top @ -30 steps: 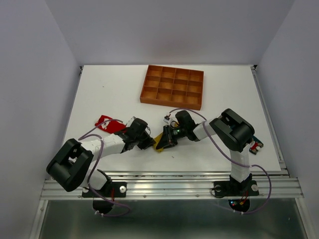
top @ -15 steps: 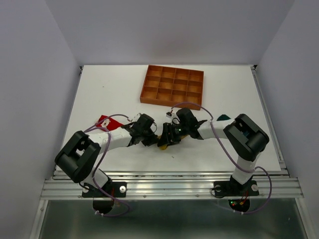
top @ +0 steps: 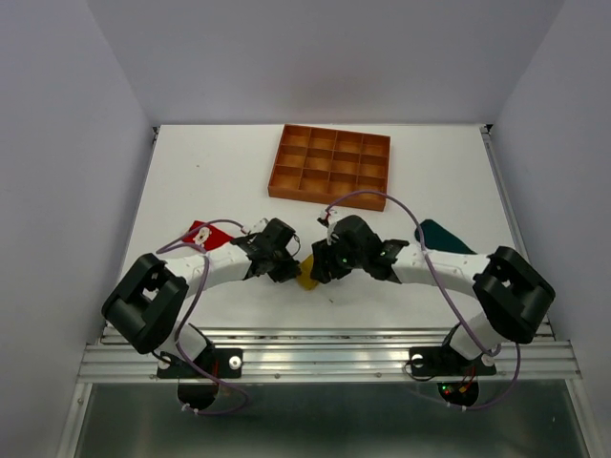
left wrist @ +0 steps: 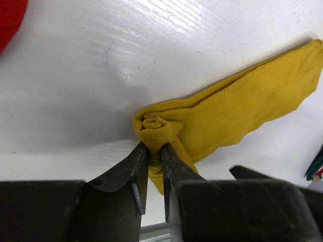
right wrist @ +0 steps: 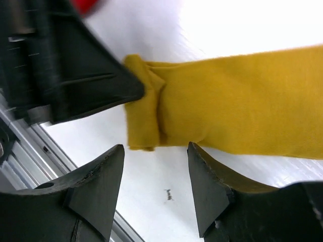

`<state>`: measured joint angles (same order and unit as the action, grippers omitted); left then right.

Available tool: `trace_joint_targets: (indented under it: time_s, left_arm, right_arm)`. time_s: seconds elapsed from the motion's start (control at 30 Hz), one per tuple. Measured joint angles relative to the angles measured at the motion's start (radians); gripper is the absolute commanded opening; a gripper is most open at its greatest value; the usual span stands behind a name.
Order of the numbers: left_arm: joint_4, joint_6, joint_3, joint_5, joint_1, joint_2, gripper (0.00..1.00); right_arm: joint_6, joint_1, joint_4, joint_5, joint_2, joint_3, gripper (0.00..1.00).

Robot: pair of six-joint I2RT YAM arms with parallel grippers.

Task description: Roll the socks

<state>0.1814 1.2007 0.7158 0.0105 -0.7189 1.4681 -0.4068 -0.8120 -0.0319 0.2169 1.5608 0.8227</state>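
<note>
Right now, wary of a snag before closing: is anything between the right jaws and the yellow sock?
Nothing visible: the yellow sock lies bare beyond the open right jaws. The left jaws pinch only its rolled end.

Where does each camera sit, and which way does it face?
Top external: above and behind the bases, looking down on the table; both arms show, meeting at the yellow sock.
Left wrist: on the left arm, looking down past the left end effector, shut on the sock's rolled end.
Right wrist: on the right arm, looking down through the open right end effector.
Shared: all three show the yellow sock.
</note>
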Motion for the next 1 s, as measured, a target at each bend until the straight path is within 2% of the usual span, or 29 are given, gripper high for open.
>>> trace_joint_targets:
  time_s: [0.13, 0.3, 0.67, 1.0]
  left_arm:
    - [0.034, 0.008, 0.000, 0.008, -0.003, -0.013, 0.00]
    - [0.053, 0.016, 0.000, 0.018, -0.010, -0.021, 0.00]
    - [0.060, 0.037, -0.001, 0.020, -0.015, -0.024, 0.00]
    - [0.061, 0.050, -0.003, 0.009, -0.010, -0.024, 0.00]
  right_arm:
    - [0.066, -0.097, 0.014, -0.106, -0.088, -0.008, 0.59]
    - [0.124, -0.167, 0.075, -0.133, -0.124, -0.020, 0.58]
    - [0.185, -0.250, 0.114, -0.188, 0.015, -0.014, 0.58]
    - [0.209, -0.295, 0.111, -0.323, 0.060, 0.014, 0.58]
